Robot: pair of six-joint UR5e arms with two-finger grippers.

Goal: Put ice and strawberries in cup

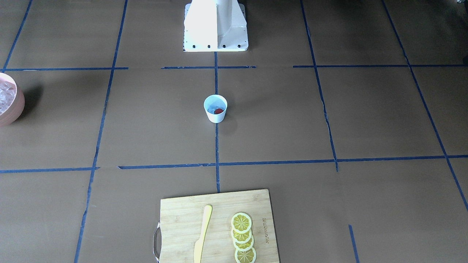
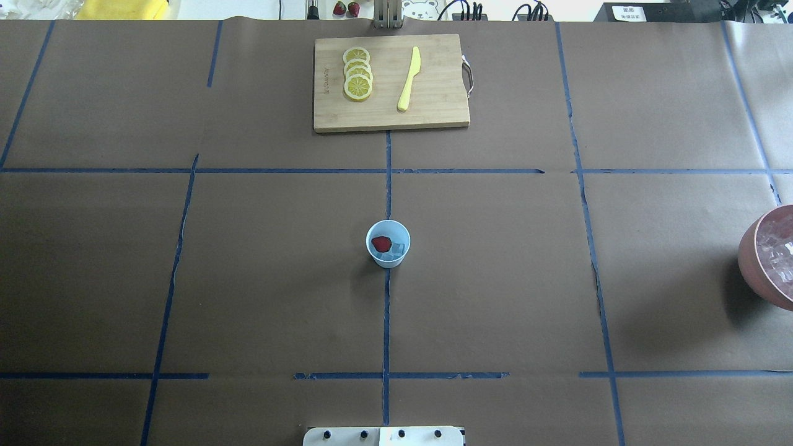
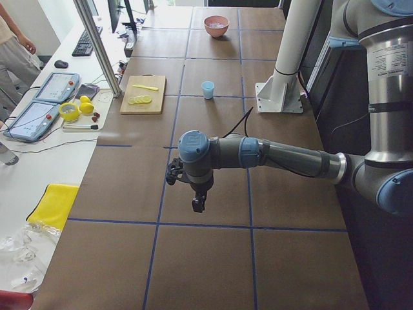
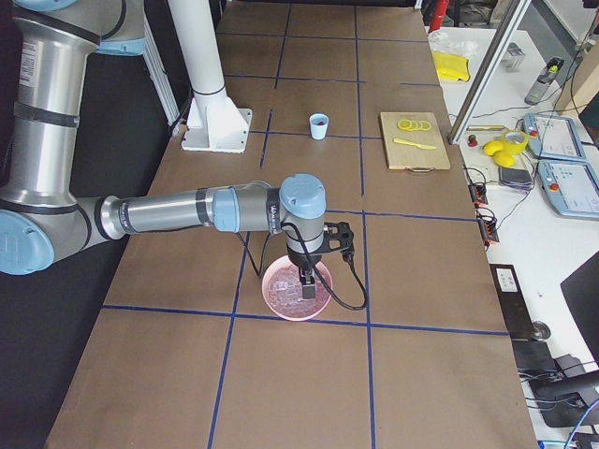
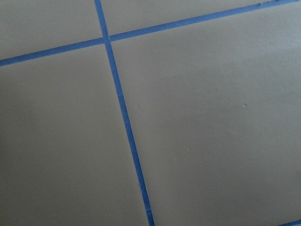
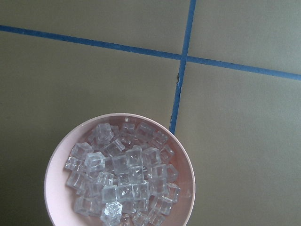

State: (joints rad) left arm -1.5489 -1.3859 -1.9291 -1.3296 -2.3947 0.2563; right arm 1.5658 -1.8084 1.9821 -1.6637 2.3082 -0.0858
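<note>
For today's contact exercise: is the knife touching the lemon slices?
Apart. The overhead view shows a strip of bare board between the knife and the lemon slices.

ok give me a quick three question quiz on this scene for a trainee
1. True or false: the cup already holds a strawberry and ice.
2. What lies beside the lemon slices on the cutting board? A) a yellow knife B) a spoon C) a second cup
3. Fill in: the right claw hangs over a pink ____ full of ice cubes.

Key: 1 true; 2 A; 3 bowl
</note>
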